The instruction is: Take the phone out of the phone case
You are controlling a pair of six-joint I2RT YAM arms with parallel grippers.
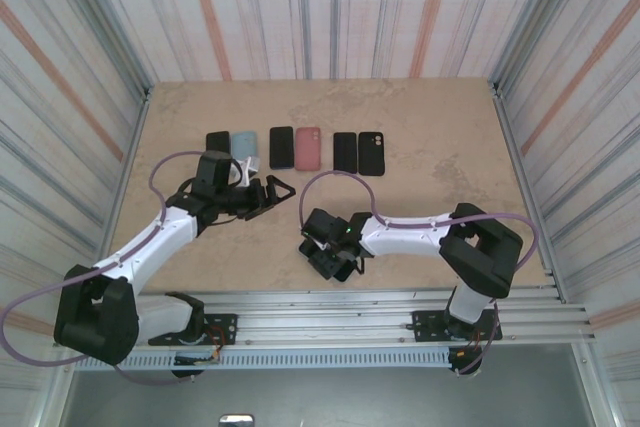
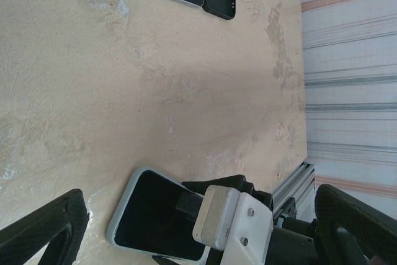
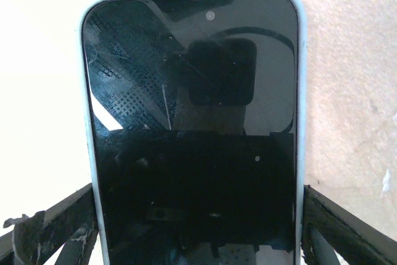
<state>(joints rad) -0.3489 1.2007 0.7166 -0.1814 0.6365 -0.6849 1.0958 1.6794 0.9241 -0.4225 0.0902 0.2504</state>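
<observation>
So the phone (image 3: 192, 134) was still sitting in its light blue case (image 3: 299, 91), flat on the table (image 1: 430, 117) with the screen up, close to the near edge and roughly mid-width. From the right wrist cam we saw the right gripper (image 1: 320, 245) straddling it, fingers (image 3: 338, 231) snug against both long sides of the case, so it looked clamped on. The left wrist cam showed the same phone lying under that gripper. The left gripper (image 1: 268, 195) was just off toward the left edge, hovering with its fingers (image 2: 46, 228) spread wide and nothing between them. Along the far side we counted a row of six: a black phone (image 1: 217, 142), a pale blue case (image 1: 244, 147), another black phone (image 1: 282, 147), a pink case (image 1: 308, 148), one more black phone (image 1: 345, 152) and a black case (image 1: 371, 153).
</observation>
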